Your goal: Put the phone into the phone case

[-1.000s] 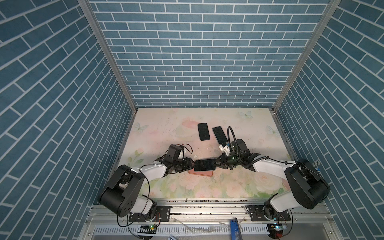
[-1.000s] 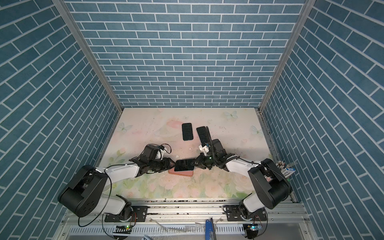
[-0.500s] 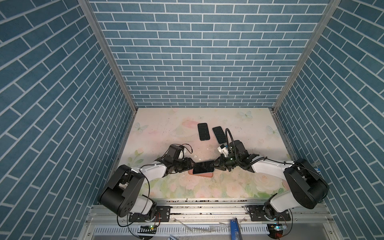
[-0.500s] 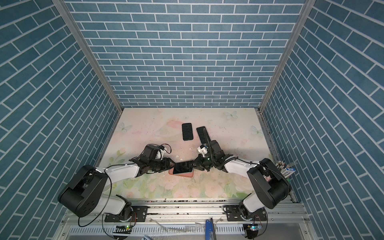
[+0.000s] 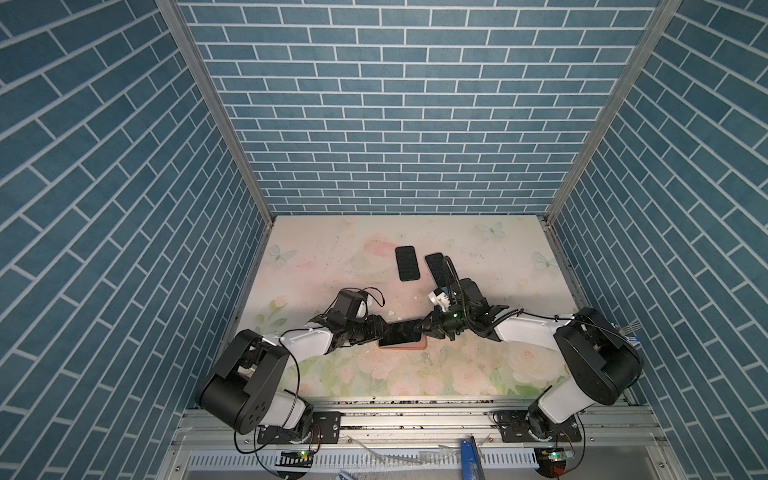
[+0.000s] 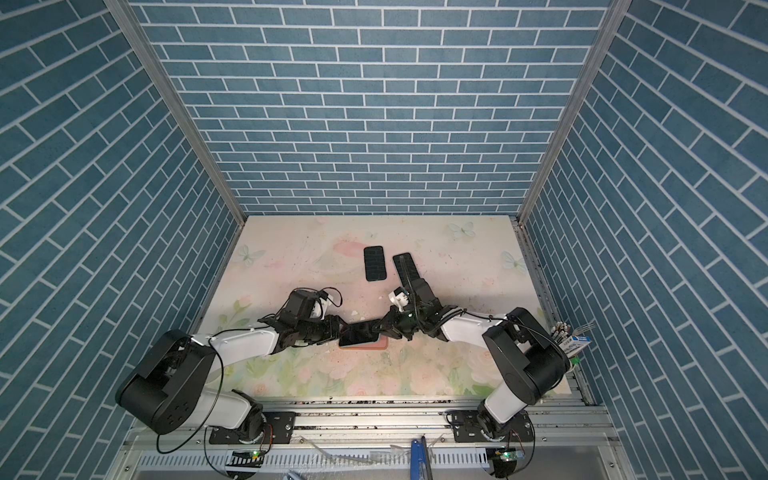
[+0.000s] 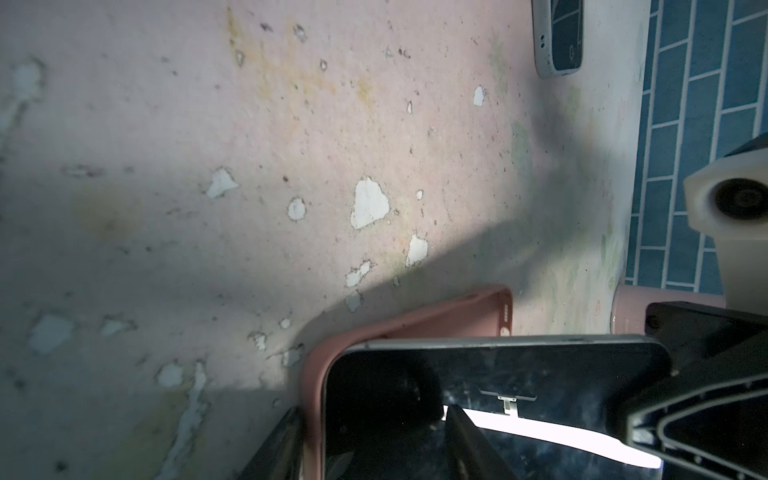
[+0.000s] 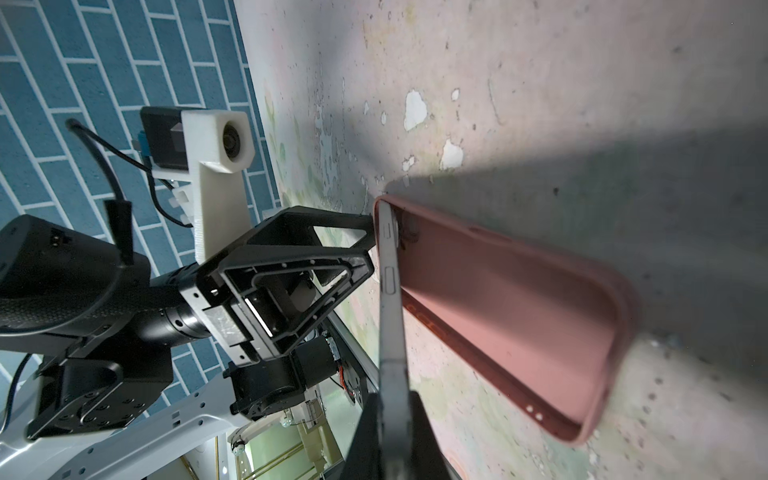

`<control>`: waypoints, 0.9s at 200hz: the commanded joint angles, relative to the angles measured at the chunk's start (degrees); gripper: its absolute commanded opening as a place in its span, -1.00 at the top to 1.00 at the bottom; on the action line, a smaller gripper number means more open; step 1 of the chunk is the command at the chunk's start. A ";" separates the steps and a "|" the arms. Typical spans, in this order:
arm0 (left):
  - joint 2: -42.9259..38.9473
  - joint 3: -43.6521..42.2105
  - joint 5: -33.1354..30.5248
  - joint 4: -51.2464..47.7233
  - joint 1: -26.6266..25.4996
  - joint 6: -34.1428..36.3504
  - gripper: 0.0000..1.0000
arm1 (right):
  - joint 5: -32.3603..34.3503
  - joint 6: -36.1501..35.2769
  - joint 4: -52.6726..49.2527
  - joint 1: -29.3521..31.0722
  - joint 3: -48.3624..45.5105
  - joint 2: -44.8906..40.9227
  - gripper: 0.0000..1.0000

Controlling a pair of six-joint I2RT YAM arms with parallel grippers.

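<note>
While the right gripper (image 5: 424,326) is clamped narrow on the end of the phone (image 5: 400,332) nearest to it, the handset sits tilted. Its far end, at the left gripper (image 5: 384,331), is seated inside the pink phone case (image 8: 519,324), and the held end is raised off the case floor. The case lies flat on the table (image 5: 332,249) beneath both grippers. The left gripper's jaws stand part-way apart, one finger (image 7: 274,449) outside the case rim and the other over the screen; whether they press cannot be determined. A spare dark handset (image 5: 406,263) and a second handset (image 5: 433,262) lie beyond the right gripper.
</note>
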 commanded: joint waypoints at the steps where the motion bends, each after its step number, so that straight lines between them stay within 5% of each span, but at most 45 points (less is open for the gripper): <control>1: -0.06 -0.17 1.08 0.79 0.18 0.51 -0.12 | 3.24 1.43 -0.03 1.34 0.98 2.92 1.00; 86: 0.05 -0.13 1.15 0.79 0.20 0.66 -0.12 | 2.25 0.32 -1.13 1.78 2.64 4.46 1.00; 128: 0.05 -0.09 1.07 0.79 0.19 0.56 -0.12 | 4.98 -7.13 -14.19 1.44 6.39 2.02 0.52; 180: -0.04 -0.11 1.06 0.78 0.12 0.57 -0.12 | 9.67 -17.20 -33.12 -0.43 14.21 -1.17 0.28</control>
